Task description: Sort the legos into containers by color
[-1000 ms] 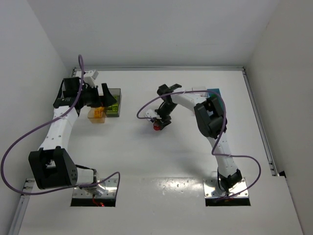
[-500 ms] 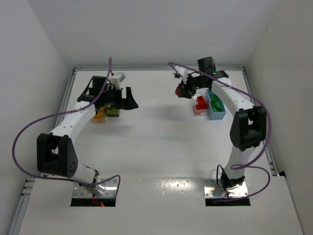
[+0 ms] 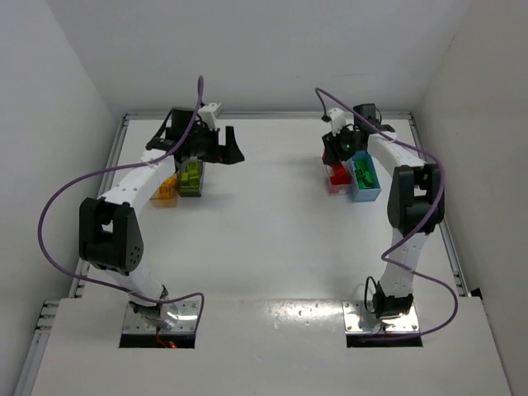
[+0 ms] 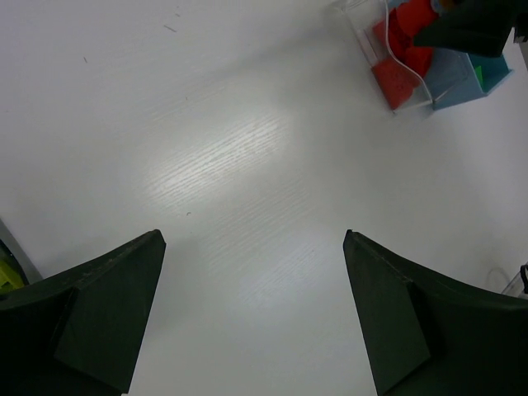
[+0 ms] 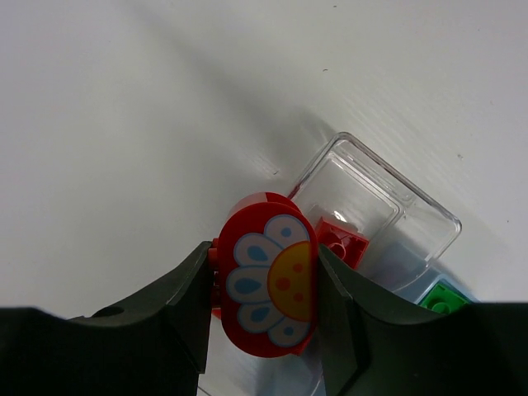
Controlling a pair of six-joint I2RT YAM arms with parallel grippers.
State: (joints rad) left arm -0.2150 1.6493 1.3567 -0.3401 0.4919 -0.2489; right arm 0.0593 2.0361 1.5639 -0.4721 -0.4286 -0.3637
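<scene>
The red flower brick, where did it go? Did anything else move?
The right gripper carried the red flower brick from the middle over to the clear bin, still shut on it. The left gripper, open, shifted rightward. Every bin stayed put, the orange bin, grey bin and blue bin too.

Through the left wrist camera I see the white table [image 4: 214, 157] as a matt surface with a fine, wood-like grain and a soft patch of sheen, framed by the dull, dark plastic fingers [image 4: 99, 305] of the left gripper [image 4: 252, 239]. In the right wrist view I read the red brick [image 5: 268, 285] as smooth, glossy plastic with a printed flower face, and the clear bin [image 5: 363, 186] as shiny, transparent plastic. From above I note bright, reflective metal plates [image 3: 408, 318] under the arm bases.
</scene>
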